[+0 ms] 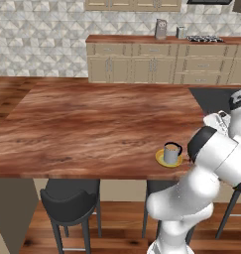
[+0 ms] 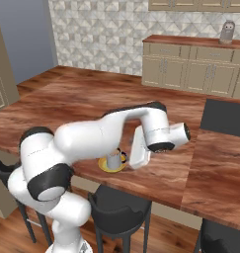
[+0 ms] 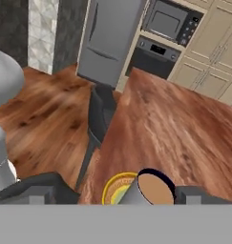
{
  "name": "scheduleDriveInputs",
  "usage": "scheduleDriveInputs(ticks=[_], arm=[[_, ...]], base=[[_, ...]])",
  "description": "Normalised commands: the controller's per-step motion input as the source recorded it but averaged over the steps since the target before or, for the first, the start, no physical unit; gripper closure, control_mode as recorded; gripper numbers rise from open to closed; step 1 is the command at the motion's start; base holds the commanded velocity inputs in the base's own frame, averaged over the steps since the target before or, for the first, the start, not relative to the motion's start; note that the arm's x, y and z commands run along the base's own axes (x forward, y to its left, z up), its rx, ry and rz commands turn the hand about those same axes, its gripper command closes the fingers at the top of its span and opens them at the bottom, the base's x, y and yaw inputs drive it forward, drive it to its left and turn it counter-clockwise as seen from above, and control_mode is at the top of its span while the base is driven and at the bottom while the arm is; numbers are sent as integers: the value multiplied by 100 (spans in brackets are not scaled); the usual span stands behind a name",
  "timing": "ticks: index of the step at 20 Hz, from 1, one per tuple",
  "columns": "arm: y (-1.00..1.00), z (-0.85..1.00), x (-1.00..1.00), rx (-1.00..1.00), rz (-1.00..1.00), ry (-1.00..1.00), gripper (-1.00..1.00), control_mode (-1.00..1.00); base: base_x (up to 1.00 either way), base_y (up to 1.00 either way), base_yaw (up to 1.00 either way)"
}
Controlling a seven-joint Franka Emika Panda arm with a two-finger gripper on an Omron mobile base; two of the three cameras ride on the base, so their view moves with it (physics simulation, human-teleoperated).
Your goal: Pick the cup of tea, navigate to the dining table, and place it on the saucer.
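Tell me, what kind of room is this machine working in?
A home kitchen with a dining area, it seems: a large wooden dining table holding a cup of tea on a saucer, beige cabinets behind, and a fridge beside an oven.

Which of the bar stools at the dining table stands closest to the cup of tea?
The stool directly below the cup of tea, partly hidden by the arm; one other stool stands further left and another further right.

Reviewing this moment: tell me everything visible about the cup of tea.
The cup of tea is a small grey cylindrical mug with a dark loop handle, holding light brown liquid. It stands upright on the yellow saucer, near the front edge of the reddish-brown dining table. In the hand view the tool's dark fingertips sit wide apart on either side of it, apparently not clamping it.
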Motion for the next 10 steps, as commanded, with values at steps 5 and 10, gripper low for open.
scheduleDriveInputs(ticks=[5,10], arm=[[0,71,-44,0,-5,-9,-100,-100],[22,63,-34,-8,-2,-12,-100,-100]], base=[[0,0,0],[0,0,0]])
